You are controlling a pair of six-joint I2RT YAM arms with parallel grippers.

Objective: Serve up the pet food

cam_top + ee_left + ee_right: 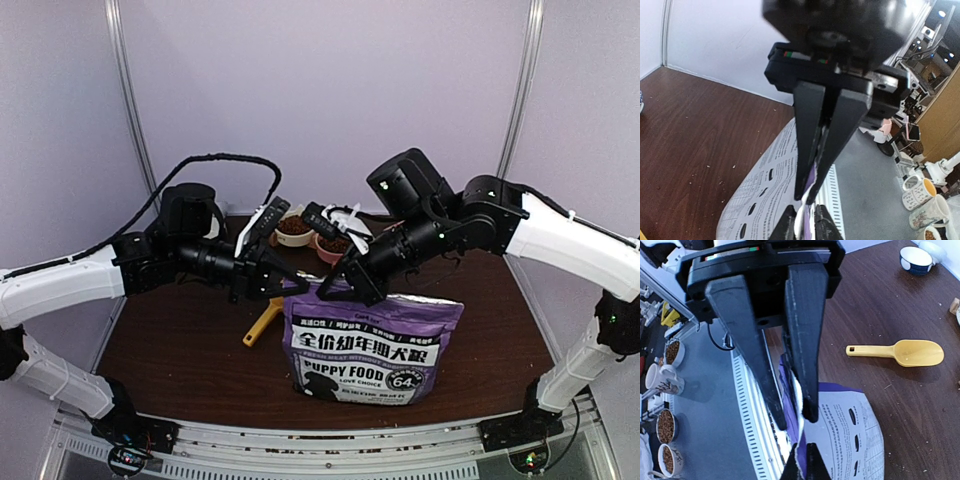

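Observation:
The purple "PUPPY FOOD" bag [372,345] stands upright at the table's front middle, and its white back label shows in the left wrist view [760,200] and the right wrist view [850,440]. My left gripper [297,287] is shut on the bag's top edge near its left corner [809,192]. My right gripper [330,292] pinches the same edge right beside it [796,421]. Reddish-brown kibble [293,226] fills two small bowls behind the bag. The bag's inside is hidden.
A yellow scoop [262,322] lies on the table left of the bag and also shows in the right wrist view [900,352]. A blue-and-white bowl [916,259] sits farther off. Kibble crumbs are scattered over the brown table [160,340]. Booth walls close in the back and sides.

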